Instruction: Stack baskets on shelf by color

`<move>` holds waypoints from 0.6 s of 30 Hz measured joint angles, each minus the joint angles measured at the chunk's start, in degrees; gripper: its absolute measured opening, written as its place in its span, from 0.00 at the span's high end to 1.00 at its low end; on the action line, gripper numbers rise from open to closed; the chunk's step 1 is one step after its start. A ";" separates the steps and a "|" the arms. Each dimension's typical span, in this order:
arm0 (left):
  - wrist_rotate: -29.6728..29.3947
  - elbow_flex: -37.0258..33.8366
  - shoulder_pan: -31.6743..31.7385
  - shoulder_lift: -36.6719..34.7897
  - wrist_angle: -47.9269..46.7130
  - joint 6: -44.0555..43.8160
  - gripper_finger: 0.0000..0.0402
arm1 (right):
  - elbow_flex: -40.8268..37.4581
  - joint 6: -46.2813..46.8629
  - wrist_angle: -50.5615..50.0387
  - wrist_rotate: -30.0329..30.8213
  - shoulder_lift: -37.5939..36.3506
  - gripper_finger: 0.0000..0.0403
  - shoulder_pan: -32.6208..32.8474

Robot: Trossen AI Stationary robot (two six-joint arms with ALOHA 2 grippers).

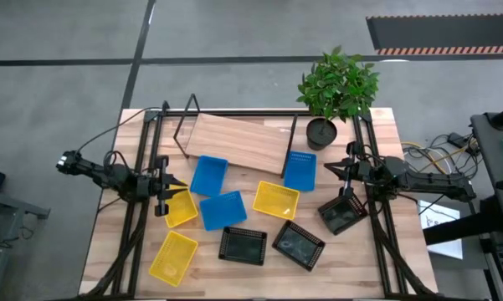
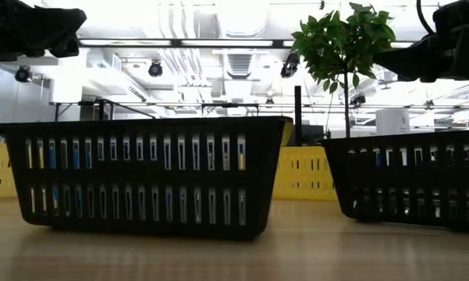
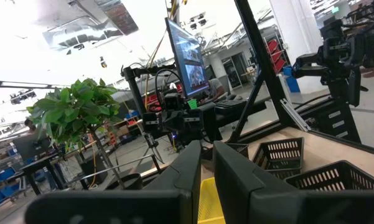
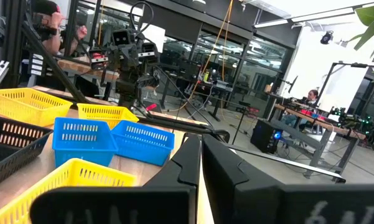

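Observation:
The shelf (image 1: 234,139), a light-wood board with black wire end frames, stands at the table's far middle. The baskets lie loose on the table in front of it. Three are blue (image 1: 208,176) (image 1: 223,209) (image 1: 300,170), three yellow (image 1: 181,209) (image 1: 173,255) (image 1: 276,201) and three black (image 1: 242,245) (image 1: 299,244) (image 1: 341,214). My left gripper (image 1: 172,186) (image 3: 205,158) hangs shut above the table's left side, near a yellow basket. My right gripper (image 1: 331,167) (image 4: 199,146) hangs shut at the right, beside a blue basket. Neither holds anything.
A potted plant (image 1: 335,92) in a black pot (image 1: 321,132) stands at the shelf's right end. Black frame rails (image 1: 142,192) (image 1: 385,217) run along both sides of the table. In the low view two black baskets (image 2: 148,176) (image 2: 410,176) fill the foreground.

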 joint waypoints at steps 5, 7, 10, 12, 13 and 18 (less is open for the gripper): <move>-0.01 0.00 -0.01 -0.01 0.00 0.00 0.93 | -0.01 -0.59 0.02 0.00 0.01 0.98 0.00; 0.00 -0.01 0.00 0.01 0.00 0.02 0.93 | 0.00 -0.57 0.00 0.00 0.00 0.98 0.00; 0.00 -0.02 0.01 -0.01 0.00 0.02 0.93 | 0.00 -0.56 0.00 0.00 0.00 0.98 0.00; -0.01 -0.02 0.01 -0.01 0.00 0.00 0.93 | -0.02 -0.04 0.00 0.00 0.00 0.98 0.00; 0.01 -0.02 -0.01 -0.01 0.00 0.00 0.93 | -0.02 1.79 0.00 -0.08 0.00 0.98 0.01; 0.01 -0.01 0.01 -0.01 0.00 0.00 0.93 | -0.01 25.32 1.83 -1.30 0.02 0.98 0.11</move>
